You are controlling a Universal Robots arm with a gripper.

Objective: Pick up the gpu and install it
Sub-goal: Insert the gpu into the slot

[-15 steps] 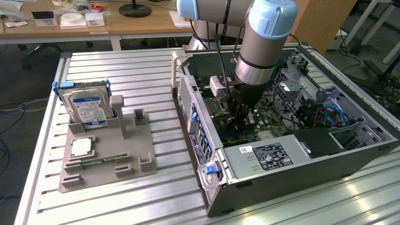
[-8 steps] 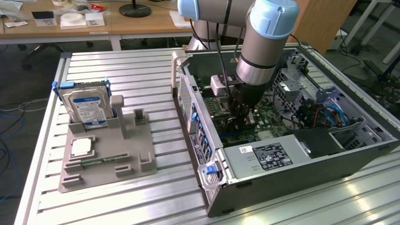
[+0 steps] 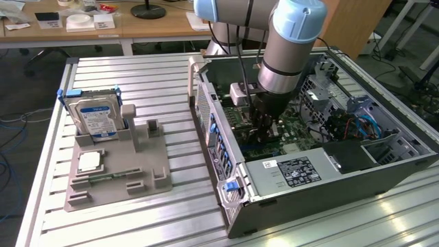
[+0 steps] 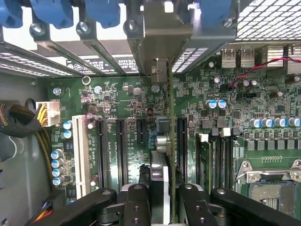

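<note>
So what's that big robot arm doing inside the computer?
The robot arm has reached down into the open grey computer case. Its pincer is shut on the gpu, a thin flat card on a green board with a silver metal bracket, held on edge right above the green motherboard, lined up along the long black slots. Whether it is fully pushed in, I cannot tell. On the slatted metal table, a silver hard drive with a blue-white label stands in a grey holder.

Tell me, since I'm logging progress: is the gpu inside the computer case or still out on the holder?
Inside the case: the pincer grips the gpu edge-on, upright over the motherboard slots. Whether it's seated, cannot tell.
</note>
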